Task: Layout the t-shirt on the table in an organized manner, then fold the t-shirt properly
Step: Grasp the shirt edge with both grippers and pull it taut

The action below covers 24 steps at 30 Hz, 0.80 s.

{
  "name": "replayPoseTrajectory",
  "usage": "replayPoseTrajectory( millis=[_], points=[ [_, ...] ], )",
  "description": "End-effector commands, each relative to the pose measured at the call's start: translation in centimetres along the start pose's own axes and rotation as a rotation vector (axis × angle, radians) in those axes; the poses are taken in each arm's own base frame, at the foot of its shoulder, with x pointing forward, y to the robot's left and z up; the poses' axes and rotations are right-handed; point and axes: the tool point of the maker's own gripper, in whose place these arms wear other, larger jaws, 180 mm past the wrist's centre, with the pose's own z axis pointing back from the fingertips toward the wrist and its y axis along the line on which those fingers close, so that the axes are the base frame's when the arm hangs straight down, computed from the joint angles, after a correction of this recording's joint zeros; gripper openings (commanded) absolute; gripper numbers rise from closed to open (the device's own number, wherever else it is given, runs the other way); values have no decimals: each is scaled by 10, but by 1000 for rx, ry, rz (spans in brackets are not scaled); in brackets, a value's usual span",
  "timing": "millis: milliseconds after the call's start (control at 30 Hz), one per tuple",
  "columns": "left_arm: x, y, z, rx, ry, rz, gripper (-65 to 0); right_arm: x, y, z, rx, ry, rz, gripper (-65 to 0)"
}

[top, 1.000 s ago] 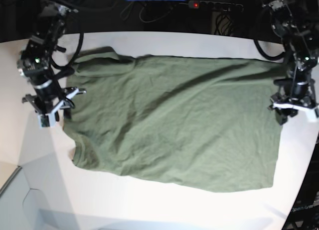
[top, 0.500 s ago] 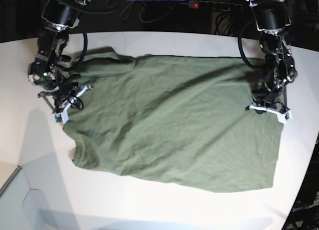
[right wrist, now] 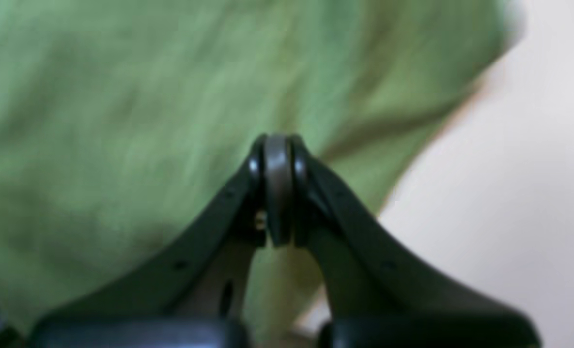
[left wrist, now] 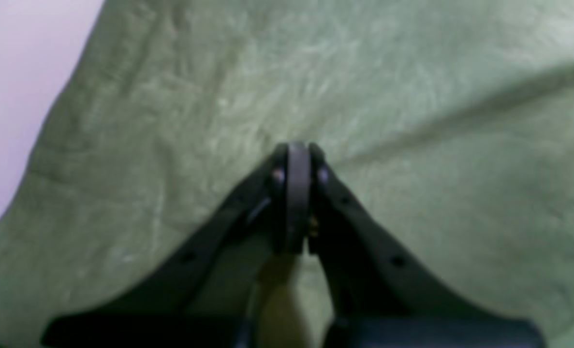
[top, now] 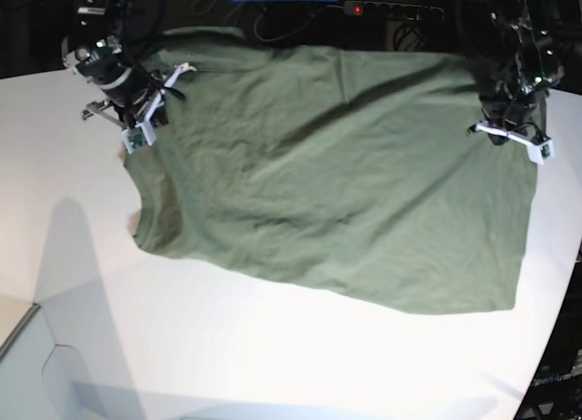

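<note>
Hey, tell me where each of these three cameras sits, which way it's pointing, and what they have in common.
Base: high overhead, looking down on the table, the spread t-shirt and both arms.
Left wrist: on the left arm, looking along the shut left gripper onto t-shirt fabric, table at its left edge.
Right wrist: on the right arm, looking past the shut right gripper at blurred fabric, table on its right.
Shared: all three show t-shirt and table.

no readable text, label or sign anywhere.
</note>
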Motion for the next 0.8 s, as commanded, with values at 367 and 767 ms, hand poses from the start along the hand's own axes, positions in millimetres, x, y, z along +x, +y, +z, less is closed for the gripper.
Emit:
replayPoseTrajectory(
  millis=[367,767],
  points=[
    [28,0,9,3,-72,-4,-649,110,-55,-24,-86,-189,37,-467],
    [20,5,12,13,-61,-11,-649,115,-128,-108,-38,17,-87,-310]
  ],
)
